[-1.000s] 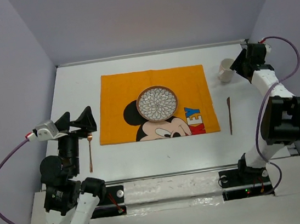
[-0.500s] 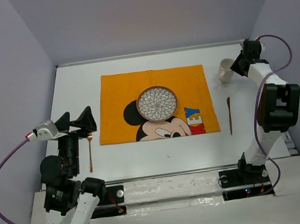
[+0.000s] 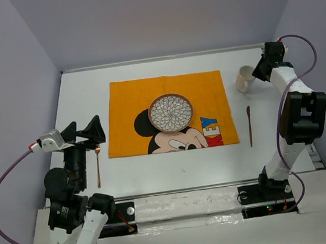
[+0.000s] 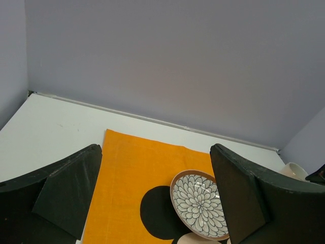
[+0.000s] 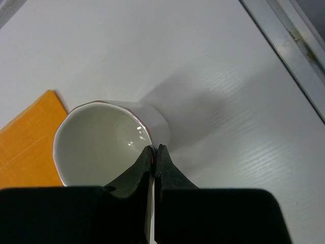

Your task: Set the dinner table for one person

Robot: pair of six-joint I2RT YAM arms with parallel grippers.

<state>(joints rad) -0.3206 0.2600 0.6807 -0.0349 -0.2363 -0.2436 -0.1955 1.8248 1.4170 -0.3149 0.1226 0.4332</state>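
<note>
The dinner table [image 3: 81, 90] is a white tabletop. On it lies an orange mouse placemat [image 3: 125, 112] with a flower-patterned plate [image 3: 171, 112] in its middle. A cream cup [image 3: 242, 79] stands at the back right, just off the placemat's corner. My right gripper [image 3: 257, 72] is shut on the cup's rim [image 5: 147, 133], one finger inside and one outside [image 5: 154, 148]. At the near left my left gripper [image 3: 83, 132] stands open and empty, above a copper fork [image 3: 97, 167]. The left wrist view looks out over the placemat [image 4: 127, 178] and the plate [image 4: 199, 204].
A slim brown knife [image 3: 249, 125] lies lengthwise to the right of the placemat. Pale lavender walls close the table at the back and on both sides. The table's metal back edge [image 5: 284, 46] runs close behind the cup.
My right gripper's fingers have closed on the cup's rim, and the cup has shifted slightly to the left. The left arm has not moved.
</note>
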